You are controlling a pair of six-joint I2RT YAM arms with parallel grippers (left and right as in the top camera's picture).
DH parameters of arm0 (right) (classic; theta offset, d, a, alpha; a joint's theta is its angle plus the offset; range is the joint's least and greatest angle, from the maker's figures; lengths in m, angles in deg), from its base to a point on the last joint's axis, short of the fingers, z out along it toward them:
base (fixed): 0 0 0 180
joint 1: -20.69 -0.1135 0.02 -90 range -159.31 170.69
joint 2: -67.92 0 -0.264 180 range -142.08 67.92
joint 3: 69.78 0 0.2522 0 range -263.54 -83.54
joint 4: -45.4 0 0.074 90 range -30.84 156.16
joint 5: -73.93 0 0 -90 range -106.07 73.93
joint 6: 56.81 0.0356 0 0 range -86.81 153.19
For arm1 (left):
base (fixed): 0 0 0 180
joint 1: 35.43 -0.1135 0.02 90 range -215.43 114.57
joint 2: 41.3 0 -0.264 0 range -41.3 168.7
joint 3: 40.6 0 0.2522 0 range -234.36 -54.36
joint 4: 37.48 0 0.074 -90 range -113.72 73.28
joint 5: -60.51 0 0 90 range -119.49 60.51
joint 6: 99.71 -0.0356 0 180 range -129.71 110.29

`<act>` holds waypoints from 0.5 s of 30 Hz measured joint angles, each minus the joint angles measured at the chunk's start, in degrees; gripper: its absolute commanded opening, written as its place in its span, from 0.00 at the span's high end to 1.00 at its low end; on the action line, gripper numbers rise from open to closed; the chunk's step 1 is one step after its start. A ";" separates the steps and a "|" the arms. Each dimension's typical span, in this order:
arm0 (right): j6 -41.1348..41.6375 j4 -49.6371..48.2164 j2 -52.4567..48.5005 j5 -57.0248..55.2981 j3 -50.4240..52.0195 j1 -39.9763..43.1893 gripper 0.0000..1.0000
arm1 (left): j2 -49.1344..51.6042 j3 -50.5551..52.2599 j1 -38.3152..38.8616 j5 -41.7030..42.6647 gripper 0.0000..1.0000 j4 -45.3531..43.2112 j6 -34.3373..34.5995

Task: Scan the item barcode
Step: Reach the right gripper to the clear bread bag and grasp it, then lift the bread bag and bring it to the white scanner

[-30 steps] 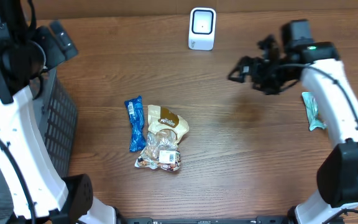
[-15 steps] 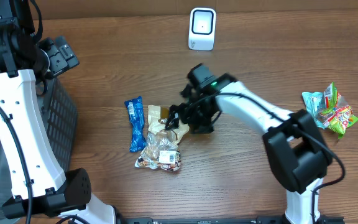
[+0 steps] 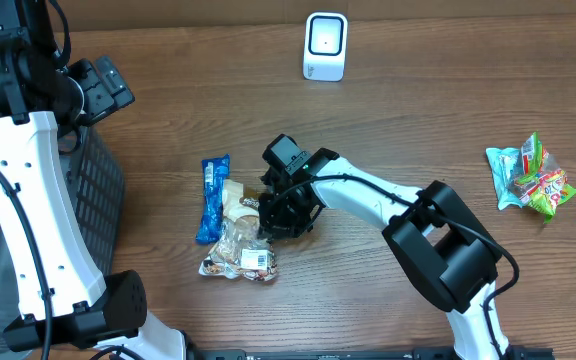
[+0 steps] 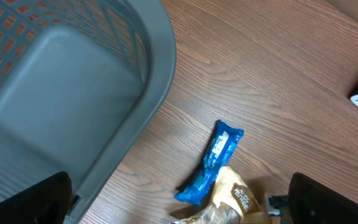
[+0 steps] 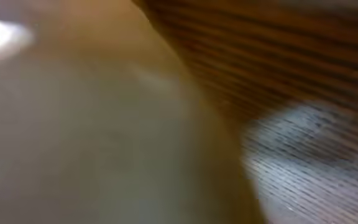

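The bag [image 3: 236, 195], tan and crumpled, is lying near the middle of the table [image 3: 408, 120], well short of the scanner [image 3: 325, 45], which is standing upright at the far edge. The right gripper [image 3: 268, 214] is reaching down at the bag's right edge with its jaws clenched on it. The right wrist view is showing only a blurred tan surface pressed close to the lens, with a strip of wood grain beside it.

A blue bar [image 3: 211, 198] is lying just left of the bag and touching it. The bag's near part is clear, with a white label on it.

The left gripper [image 3: 106, 82] is hanging above the far left of the table, over the corner of the grey basket [image 3: 93, 200], its jaws spread wide and gripping nothing. Its wrist view is looking down on the basket's rim, the bar and the top of the bag.

Green and teal wrappers [image 3: 528, 178] are lying heaped together at the right edge.
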 measured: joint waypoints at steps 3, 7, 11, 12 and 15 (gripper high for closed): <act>-0.85 -1.11 0.00 1.57 0.11 0.55 0.96 | 0.00 0.00 0.00 0.31 0.00 0.00 0.00; -4.20 -4.50 0.02 5.99 0.15 3.32 0.96 | 0.00 0.00 0.00 0.70 0.00 0.00 0.00; -5.14 -6.40 2.75 7.23 0.37 9.53 0.96 | 0.00 0.00 0.00 0.72 0.00 0.00 0.00; -4.81 -7.21 5.40 7.48 0.52 12.22 0.96 | 0.00 0.00 0.00 0.70 0.00 0.00 0.00; -3.15 -9.05 10.91 7.63 0.61 16.48 0.96 | 0.00 0.00 0.00 0.72 0.00 0.00 0.00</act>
